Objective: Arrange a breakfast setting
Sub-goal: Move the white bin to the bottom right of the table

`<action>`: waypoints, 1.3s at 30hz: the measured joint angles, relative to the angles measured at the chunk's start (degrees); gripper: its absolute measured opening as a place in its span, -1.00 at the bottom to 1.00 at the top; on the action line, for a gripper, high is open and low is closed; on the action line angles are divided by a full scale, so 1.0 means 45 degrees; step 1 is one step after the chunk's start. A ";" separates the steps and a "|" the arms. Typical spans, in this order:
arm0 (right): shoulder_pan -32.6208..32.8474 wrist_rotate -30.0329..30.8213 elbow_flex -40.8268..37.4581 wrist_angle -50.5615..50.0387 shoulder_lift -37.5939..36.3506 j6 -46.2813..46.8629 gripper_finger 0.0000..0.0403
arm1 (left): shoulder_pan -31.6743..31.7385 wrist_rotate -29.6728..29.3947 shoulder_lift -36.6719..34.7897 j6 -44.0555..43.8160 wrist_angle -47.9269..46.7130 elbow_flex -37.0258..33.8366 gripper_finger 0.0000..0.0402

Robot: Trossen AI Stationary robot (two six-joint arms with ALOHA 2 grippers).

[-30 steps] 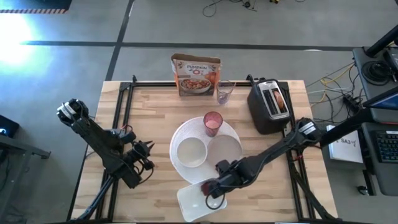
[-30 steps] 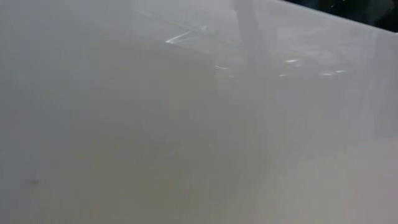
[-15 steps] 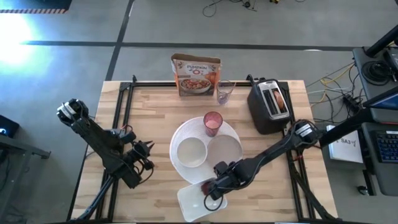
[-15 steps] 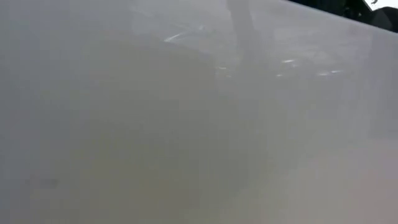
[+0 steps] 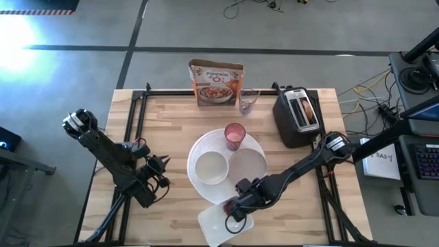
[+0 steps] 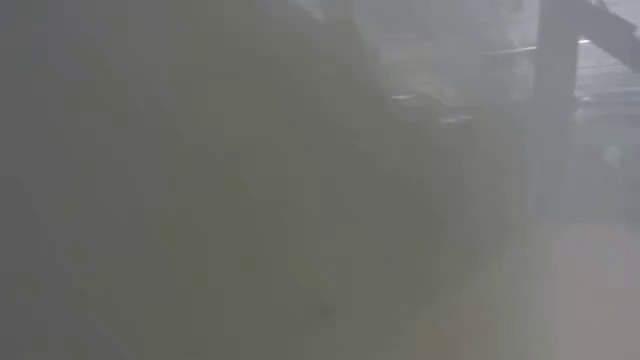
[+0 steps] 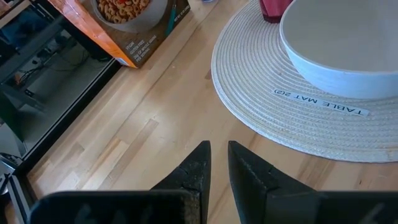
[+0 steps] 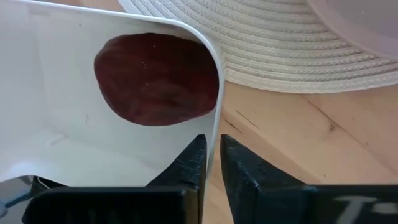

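wooden table [image 5: 164,123] under both arms, seen whole from above. round woven mat [image 5: 199,186] at its middle, pale, marked "table mat 20" in the left wrist view [image 7: 249,81]. black toaster [image 5: 296,118] at the far right corner, something orange in one slot. cereal box [image 5: 216,84] upright at the far edge, just beside a clear stemless glass [image 5: 247,101].

white rectangular tray [image 5: 221,225] at the near edge, turned a little askew, one corner against the mat's rim. right gripper [image 5: 232,218] over that tray, fingers [image 8: 193,165] clenched on the tray's thin side wall [image 8: 214,93], one finger inside, one outside. dark-red fruit [image 8: 155,78] lying inside the tray, close against that same wall; from above only a sliver of it visible [image 5: 225,205] by the gripper.

on the mat: small white bowl [image 5: 210,167] toward the left, small pale round plate [image 5: 248,163] just beside it on the right, pink cup [image 5: 234,135] upright at the far rim.

left gripper [image 5: 164,173] low over bare wood left of the mat, well apart from the dishes, fingers [image 7: 193,171] nearly together with only a narrow slit between, gripping nothing.

low view filled with grey blur, nothing tellable.
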 joint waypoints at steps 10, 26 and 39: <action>0.0025 -0.1264 0.0000 -0.1046 -0.0076 -0.0803 -0.95 | 0.0000 0.0000 0.0000 0.0000 0.0053 0.0000 -0.81; 0.0029 -0.2117 0.0000 -0.6878 -0.0915 -0.3227 -0.96 | 0.0000 -0.0010 0.0000 0.0002 0.0013 0.0000 -0.81; 0.0029 -0.2407 0.0000 -0.9395 -0.0971 -1.0252 -0.96 | 0.0000 -0.0039 -0.0005 0.0005 0.0034 -0.0005 -0.81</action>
